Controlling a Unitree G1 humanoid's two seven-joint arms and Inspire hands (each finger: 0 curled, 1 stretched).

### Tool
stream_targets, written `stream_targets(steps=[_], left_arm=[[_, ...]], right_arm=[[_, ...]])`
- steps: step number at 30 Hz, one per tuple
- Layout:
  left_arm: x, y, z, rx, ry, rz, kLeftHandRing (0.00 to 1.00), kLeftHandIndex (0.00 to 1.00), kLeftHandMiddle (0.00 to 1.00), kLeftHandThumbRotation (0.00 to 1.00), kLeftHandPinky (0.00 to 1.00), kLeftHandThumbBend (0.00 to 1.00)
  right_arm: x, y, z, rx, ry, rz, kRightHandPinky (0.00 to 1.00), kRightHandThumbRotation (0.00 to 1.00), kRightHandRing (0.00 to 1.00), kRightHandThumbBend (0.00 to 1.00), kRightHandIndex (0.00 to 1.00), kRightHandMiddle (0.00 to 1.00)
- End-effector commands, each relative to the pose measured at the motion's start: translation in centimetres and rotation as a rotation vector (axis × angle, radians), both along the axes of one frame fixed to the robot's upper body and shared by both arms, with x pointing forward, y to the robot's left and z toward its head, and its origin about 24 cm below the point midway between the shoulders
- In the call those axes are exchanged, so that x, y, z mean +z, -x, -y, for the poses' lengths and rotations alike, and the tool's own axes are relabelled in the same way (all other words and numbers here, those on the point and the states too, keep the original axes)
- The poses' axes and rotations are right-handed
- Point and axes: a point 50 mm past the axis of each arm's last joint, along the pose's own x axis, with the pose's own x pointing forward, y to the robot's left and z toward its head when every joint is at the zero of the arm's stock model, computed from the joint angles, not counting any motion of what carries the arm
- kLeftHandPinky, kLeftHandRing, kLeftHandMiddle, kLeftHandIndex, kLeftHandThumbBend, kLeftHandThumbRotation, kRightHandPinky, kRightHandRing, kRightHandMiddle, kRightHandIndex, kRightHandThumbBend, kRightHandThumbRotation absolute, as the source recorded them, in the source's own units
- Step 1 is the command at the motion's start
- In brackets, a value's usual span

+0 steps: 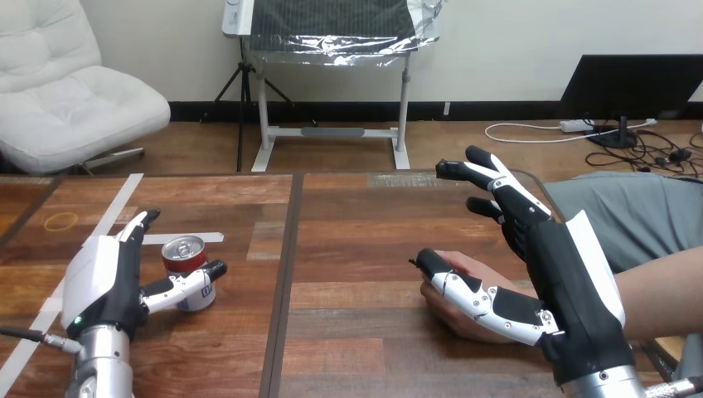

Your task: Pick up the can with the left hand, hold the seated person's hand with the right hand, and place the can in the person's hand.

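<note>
At the left of the wooden worktop (356, 240) the left hand (112, 278) rests beside the can (183, 253); the can stands upright on the worktop, close to a short strip of white tape (209, 238); the fingers of this hand point straight away from the robot at the left side of the can, and the thumb (184, 286) reaches across the near side of the can and seems to touch it; the hand is open, it does not yet close round the can. More to the right, the person's hand (454, 319) lies on the worktop; the right hand (572, 282) is over it, open, with its fingers (489, 176) spread and raised in the air; its thumb (477, 292) too is in the air, well above the person's hand, not curled round it.
</note>
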Motion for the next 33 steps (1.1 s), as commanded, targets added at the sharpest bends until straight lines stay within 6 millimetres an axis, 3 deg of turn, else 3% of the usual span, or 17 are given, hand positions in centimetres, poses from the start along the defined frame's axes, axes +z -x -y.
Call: stream_targets(steps=[1,33], left_arm=[[2.71,-2.71,0.58,-0.008,0.029,0.089,0.85,0.87,0.87,0.51,0.77,0.88],[2.64,-3.7,1.07,-0.007,0.014,0.047,0.84,0.89,0.88,0.54,0.75,0.87]], right_arm=[[2.13,-0.68,-0.07,0.02,0.015,0.107,0.87,0.0,0.95,0.57,0.79,0.95],[2.31,-0.54,0.1,0.01,0.043,0.094,0.88,0.0,0.96,0.56,0.8,0.96]])
